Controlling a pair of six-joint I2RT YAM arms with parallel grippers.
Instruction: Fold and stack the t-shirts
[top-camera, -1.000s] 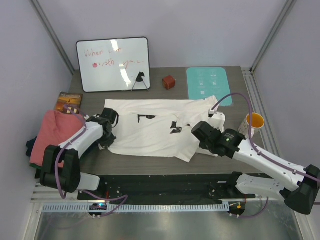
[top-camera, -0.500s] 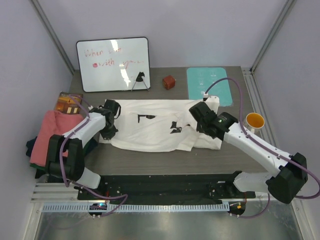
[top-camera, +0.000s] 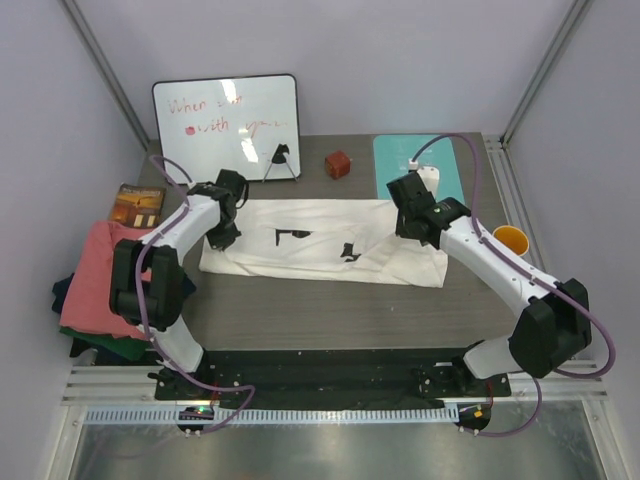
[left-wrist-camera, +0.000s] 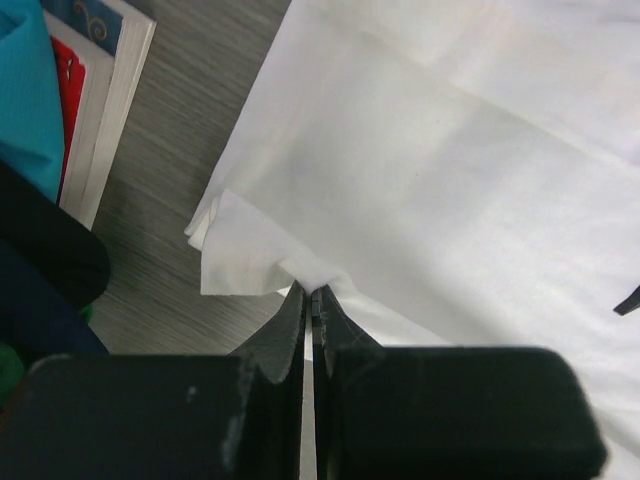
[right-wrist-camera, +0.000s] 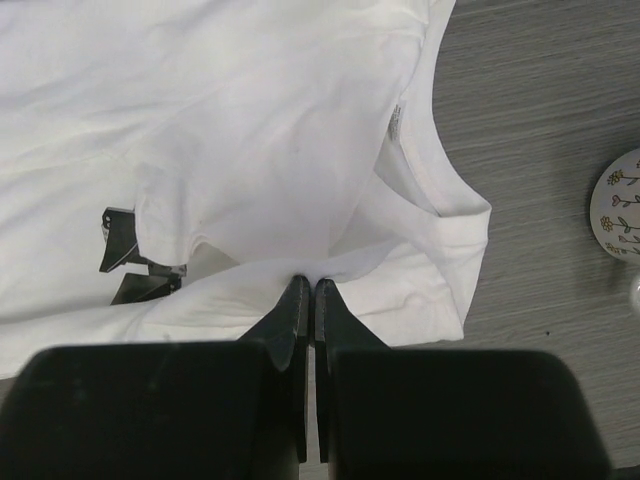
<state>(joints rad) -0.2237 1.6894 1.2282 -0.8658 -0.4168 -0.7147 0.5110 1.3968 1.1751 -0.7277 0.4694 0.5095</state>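
view from above: a large white t-shirt lies across the middle of a dark wood-grain table, folded into a long band running left to right, with two small black print marks showing on top

my left gripper is at the shirt's left end, jaws pressed narrow together on a small fold of the white cloth, so i am pinching the fabric there; in my left wrist view the pinched corner puckers up just in front of my fingertips and the table shows beside it

my right gripper is at the shirt's right end, jaws likewise closed tight on a ridge of white cloth; in my right wrist view the ribbed collar with its small label sits just beyond and to the right of my fingertips

at the table's left edge, apart from the white shirt, is a pile of other shirts: a salmon-pink one on top, navy cloth peeking out at the left and dark green cloth at the near side

behind the shirt stand a whiteboard with red writing, a small red-brown cube and a teal mat; a yellow-lined mug sits to the right and an orange book lies at the far left
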